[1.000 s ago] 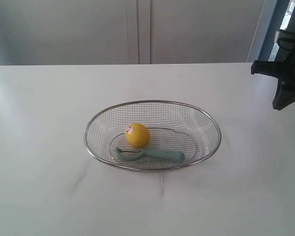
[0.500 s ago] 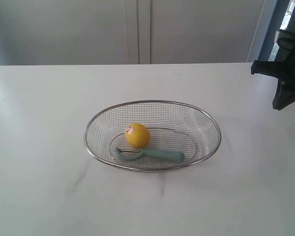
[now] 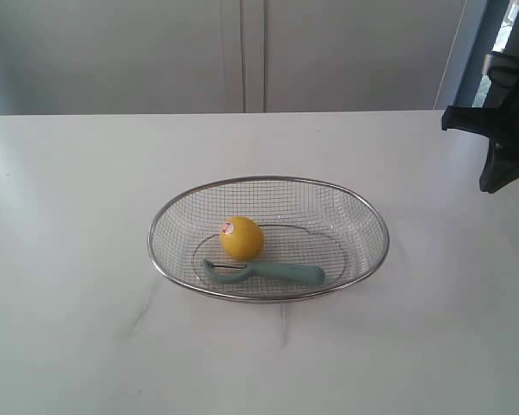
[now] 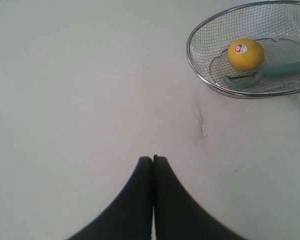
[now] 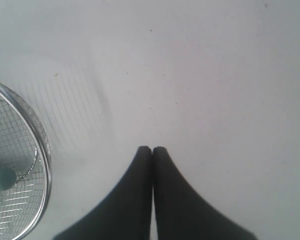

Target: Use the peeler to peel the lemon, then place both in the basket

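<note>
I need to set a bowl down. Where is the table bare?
Bare table lies left of, in front of and behind the basket. Crowded only inside it, where lemon and peeler lie.

The left gripper [image 4: 153, 159] is plain matte black: two smooth fingers [image 4: 132, 205], narrow and blunt at the tip, each flaring outward in a concave curve into a broad base, with only a hairline seam between them. The right gripper [image 5: 152, 149] shows the same black curved-wedge shape and the same even, dull finish. In the exterior view the right arm [image 3: 504, 130] appears as a black, angular housing with a flat bracket-like projection and a tapering lower part, cut off by the frame's edge.
</note>
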